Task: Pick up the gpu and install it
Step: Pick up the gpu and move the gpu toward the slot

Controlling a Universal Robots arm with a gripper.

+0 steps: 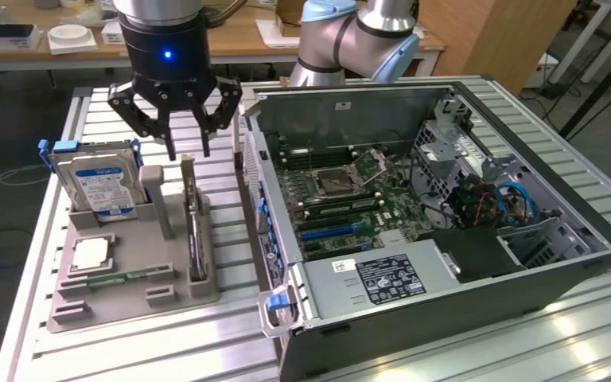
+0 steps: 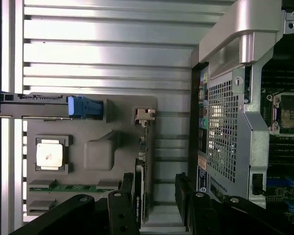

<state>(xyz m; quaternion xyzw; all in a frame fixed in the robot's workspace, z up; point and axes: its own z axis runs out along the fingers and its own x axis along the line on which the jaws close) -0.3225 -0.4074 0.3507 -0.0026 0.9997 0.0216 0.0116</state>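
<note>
The gpu is a thin dark card standing on edge in a slot of the grey holder, its silver bracket at the far end. My gripper hangs open just above that bracket end, with nothing between its fingers. In the wrist view the gpu appears edge-on, running from its bracket down between my black fingers; the gripper straddles the card without touching it. The open computer case lies beside the holder, on the exterior view's right, motherboard slots exposed.
A silver hard drive with blue rails stands upright in the holder's far corner. A processor and a green memory stick lie in the holder. The case wall rises close beside the gpu. All rests on a slatted metal table.
</note>
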